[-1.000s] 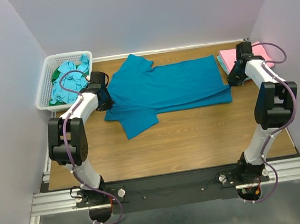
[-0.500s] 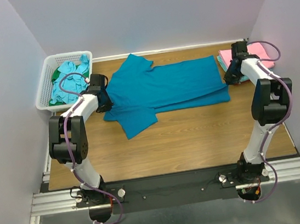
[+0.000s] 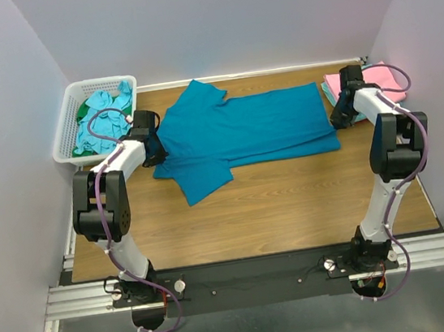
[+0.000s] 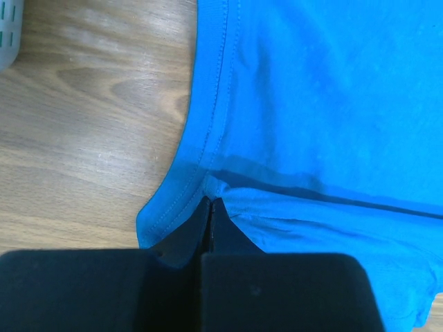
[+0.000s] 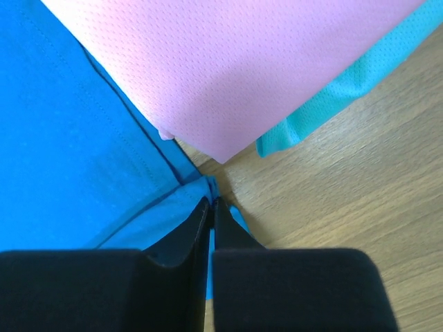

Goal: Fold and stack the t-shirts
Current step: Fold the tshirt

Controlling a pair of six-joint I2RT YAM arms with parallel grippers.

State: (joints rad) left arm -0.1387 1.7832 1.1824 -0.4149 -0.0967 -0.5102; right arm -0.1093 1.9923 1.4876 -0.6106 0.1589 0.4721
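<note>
A deep teal-blue t-shirt (image 3: 242, 130) lies spread across the back of the table, partly folded lengthwise, with one sleeve pointing toward the near side. My left gripper (image 3: 157, 148) is shut on its left edge near the sleeve; in the left wrist view the cloth (image 4: 311, 124) bunches at the closed tips (image 4: 210, 202). My right gripper (image 3: 337, 118) is shut on the shirt's right hem corner (image 5: 104, 159), right beside a folded pink shirt (image 5: 235, 62) lying on a turquoise one (image 5: 332, 97). That stack (image 3: 376, 76) sits at the back right.
A white slotted basket (image 3: 69, 125) at the back left holds several crumpled aqua and green shirts (image 3: 105, 116). Bare wooden tabletop (image 3: 277, 208) fills the near half. Grey walls close in on three sides.
My right gripper has moved the shirt's right hem corner only slightly, and the near fold edge lies almost where it was. The left gripper has barely moved.
</note>
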